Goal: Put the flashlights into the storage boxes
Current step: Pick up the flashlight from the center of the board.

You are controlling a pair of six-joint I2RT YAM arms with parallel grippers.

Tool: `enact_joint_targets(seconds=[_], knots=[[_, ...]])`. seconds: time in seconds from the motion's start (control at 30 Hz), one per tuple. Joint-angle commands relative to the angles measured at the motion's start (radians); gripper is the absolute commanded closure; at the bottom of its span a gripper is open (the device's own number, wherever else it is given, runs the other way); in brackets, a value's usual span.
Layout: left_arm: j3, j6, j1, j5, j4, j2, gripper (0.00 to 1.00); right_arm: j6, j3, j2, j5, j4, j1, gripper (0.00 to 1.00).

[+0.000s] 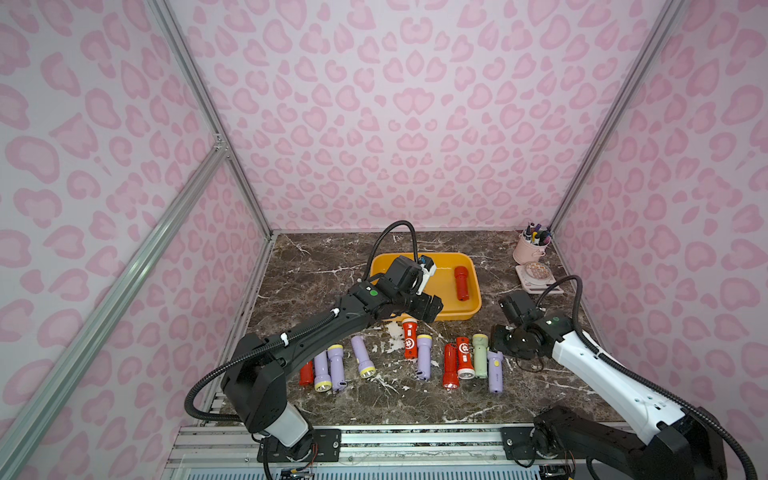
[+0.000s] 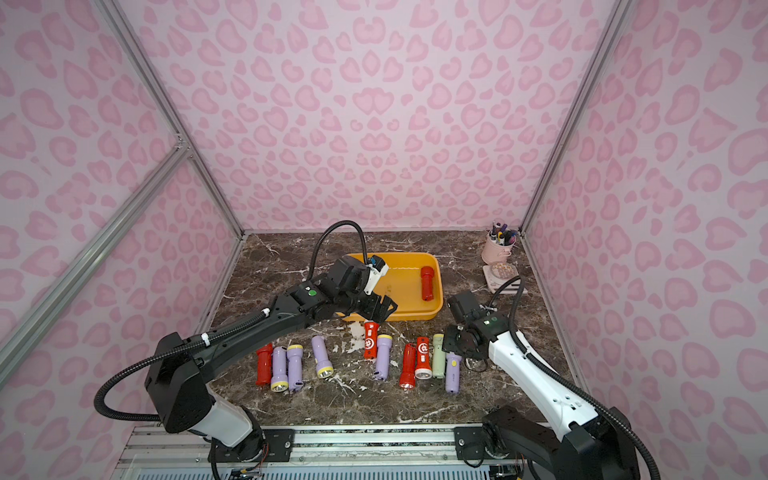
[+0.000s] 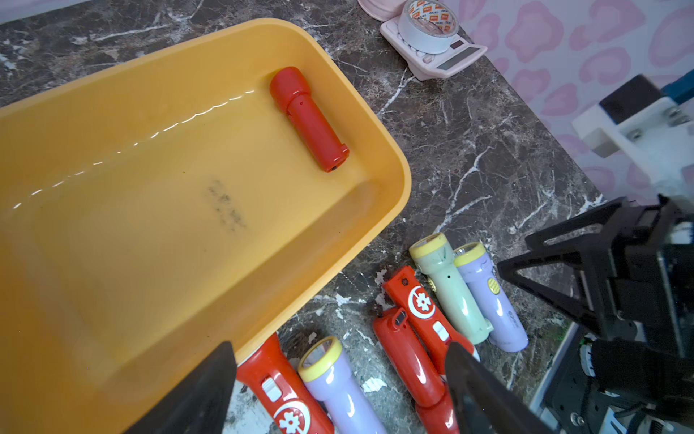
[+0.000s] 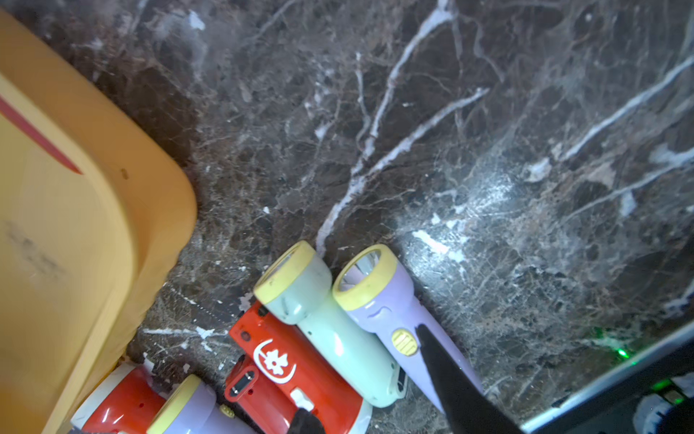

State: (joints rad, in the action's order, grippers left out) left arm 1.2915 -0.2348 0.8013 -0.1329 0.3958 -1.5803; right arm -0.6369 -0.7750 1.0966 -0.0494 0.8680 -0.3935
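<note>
In both top views the tray sits mid-table with one red torch lying at its right end. The other torches lie in a loose row on the table nearer my side, long axes running roughly near-to-far.

My left gripper hangs over the tray's near rim, arm stretched forward and across. Just beside that rim lies a labelled torch, with a lilac torch alongside. My right gripper hovers low over the far ends of the green torch and the end lilac torch, forearm sloping down to it.

In the left wrist view, the left fingers stand wide apart and hold nothing. The labelled and lilac torches lie under the gap, but well below the fingers, so closing now would shut on air.

In the right wrist view, the right jaws are partly spread and hold nothing. One finger crosses the end lilac torch and the other peeps in over the red ones, so the green torch lies between them, lengthwise to the fingers. I can't tell whether they touch it. I judge the right arm closer to a pick: drop and close on green.
</note>
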Motion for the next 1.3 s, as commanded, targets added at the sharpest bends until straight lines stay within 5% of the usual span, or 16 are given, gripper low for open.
enact_joint_targets(seconds=[0.0, 0.3, 1.03, 1.27], knots=[[-0.009, -0.027, 0.018, -0.011, 0.001, -0.007, 0.11, -0.041, 0.049, -0.023, -0.034, -0.018, -0.005, 0.39], [-0.061, -0.057, 0.113, 0.016, -0.016, 0.017, 0.12, -0.056, 0.148, -0.089, -0.063, -0.022, -0.037, 0.40], [-0.129, -0.060, 0.139, 0.080, 0.000, 0.078, 0.12, -0.127, 0.189, 0.126, 0.000, -0.082, -0.061, 0.50], [-0.118, -0.017, 0.139, 0.100, 0.027, 0.080, 0.11, -0.129, 0.187, 0.141, 0.017, -0.093, -0.047, 0.63]])
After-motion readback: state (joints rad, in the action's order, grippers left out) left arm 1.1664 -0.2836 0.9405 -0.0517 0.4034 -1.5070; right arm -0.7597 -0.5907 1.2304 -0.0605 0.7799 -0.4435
